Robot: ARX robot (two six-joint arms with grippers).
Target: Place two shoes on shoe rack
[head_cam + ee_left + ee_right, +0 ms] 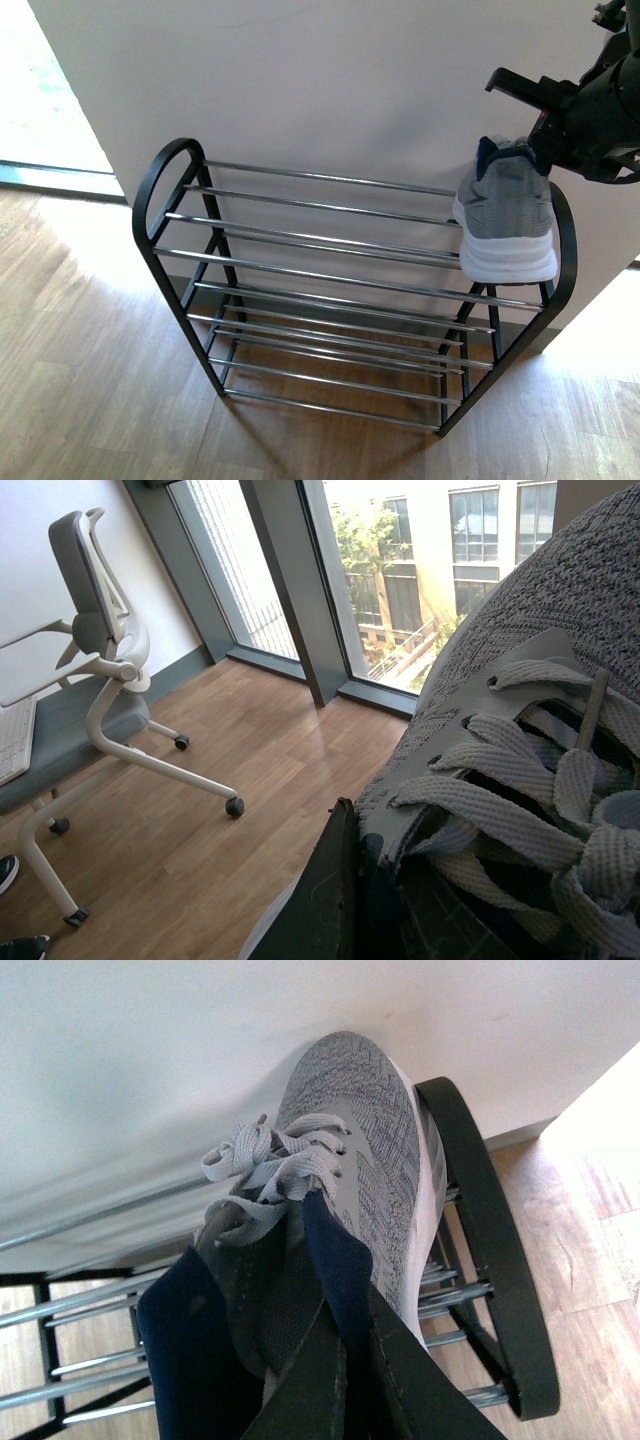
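- Step in hand, as judged: setting the sneaker (pixel 505 225) on the top tier of the rack (pixel 150 200), at the right end.
- Lower until flat across the rods (pixel 320 180), toe toward the wall, white sole down. Cannot tell yet whether fully seated.
- Mind the right arch (pixel 568 255), just beside the sole. Avoid pushing sideways into it.
- Check for the heel resting on the front rod rather than hanging past it. Otherwise expect a tip forward on release.
- Let go only once seated, then draw up and back, clear of the navy lining.
- Right hand (pixel 545 140): clamped on the sneaker's heel collar, above the heel, with the toe pointing away toward the wall.
- Left hand (pixel 345 900): clamped on the other sneaker (pixel 540 680) beside the laces. Held off the rack and out of the front view, above the wood floor (pixel 250 780) near a chair (pixel 90 680).
- Bring that one in beside the first, further left along the same rods.
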